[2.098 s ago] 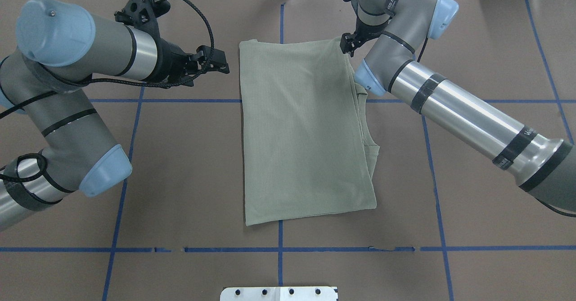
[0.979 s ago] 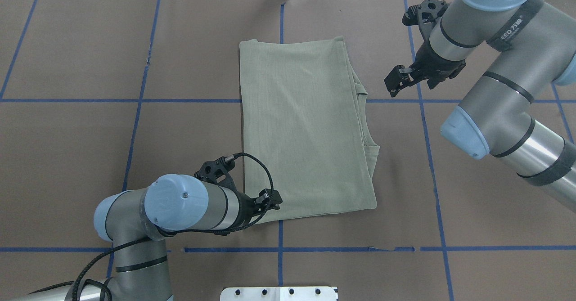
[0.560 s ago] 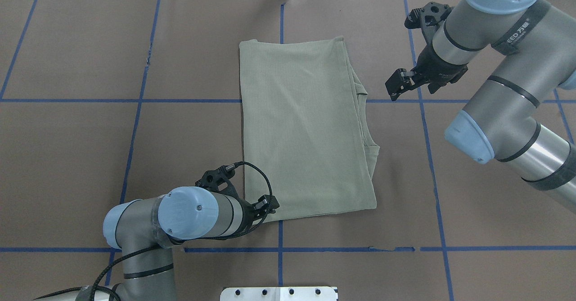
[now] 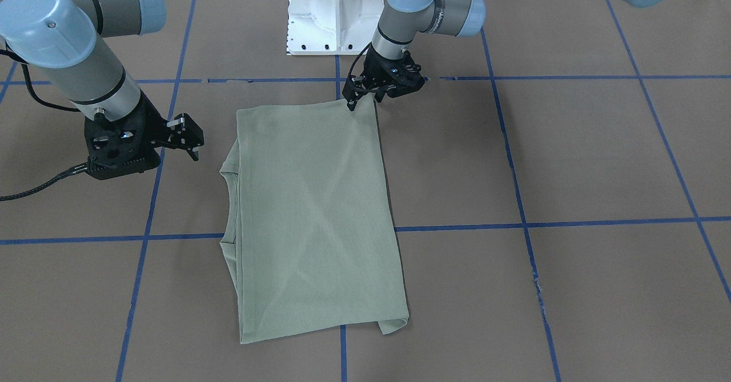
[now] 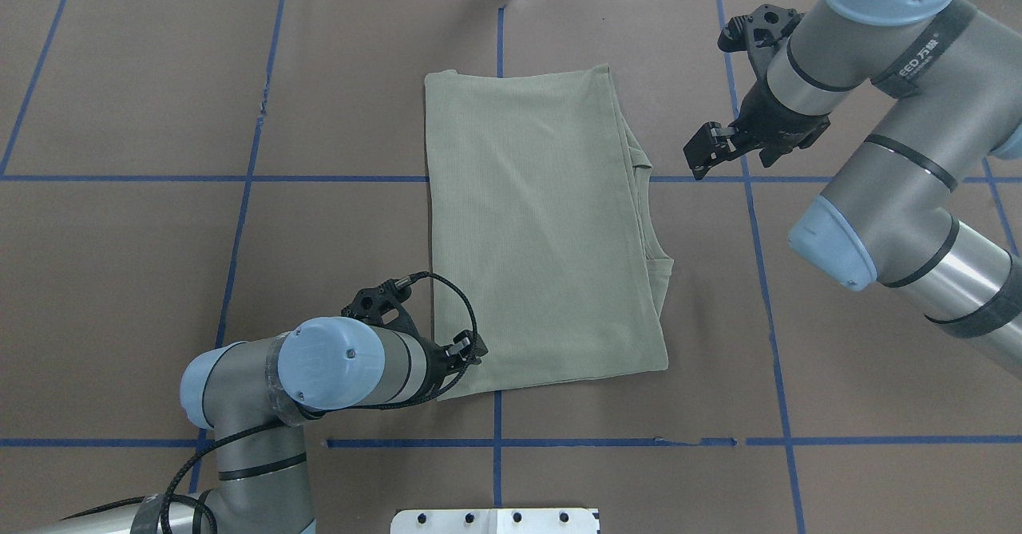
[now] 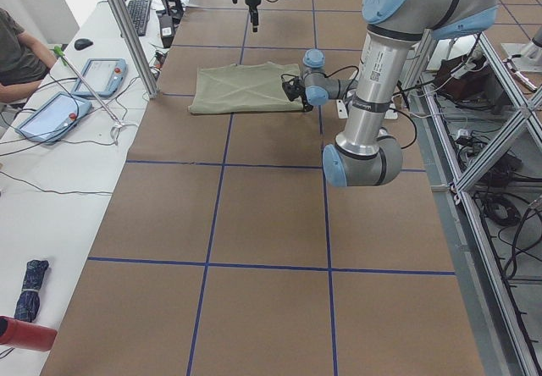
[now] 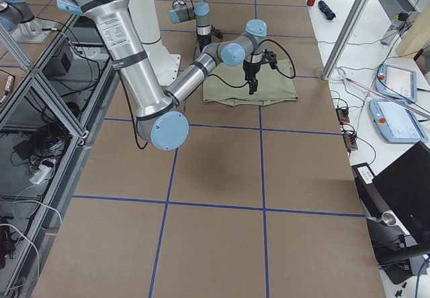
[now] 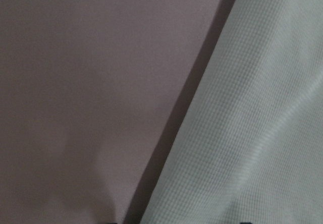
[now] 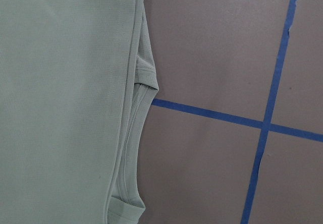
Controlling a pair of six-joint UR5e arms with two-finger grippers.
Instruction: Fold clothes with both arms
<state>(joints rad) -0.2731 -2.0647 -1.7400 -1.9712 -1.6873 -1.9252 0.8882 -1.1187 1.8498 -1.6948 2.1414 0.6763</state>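
Tape lines (image 4: 457, 226) in blue are crossing the brown table (image 4: 571, 159) in the front-facing view, where the green shirt (image 4: 314, 216) is lying flat, folded into a long rectangle. Its collar (image 4: 228, 172) is peeking out on the robot's right. The left gripper (image 4: 352, 101) is sitting at the shirt's corner nearest the base; its fingers are open, not pinching cloth. The right gripper (image 4: 193, 142) is hovering near the collar side, fingers spread and empty.

Overhead, the left gripper (image 5: 469, 352) is covering that near corner, while the right gripper (image 5: 703, 155) is hanging clear of the shirt (image 5: 535, 231).

The left wrist camera is showing the shirt (image 8: 252, 133) meeting bare table. The right wrist camera is looking down on the collar (image 9: 144, 82).
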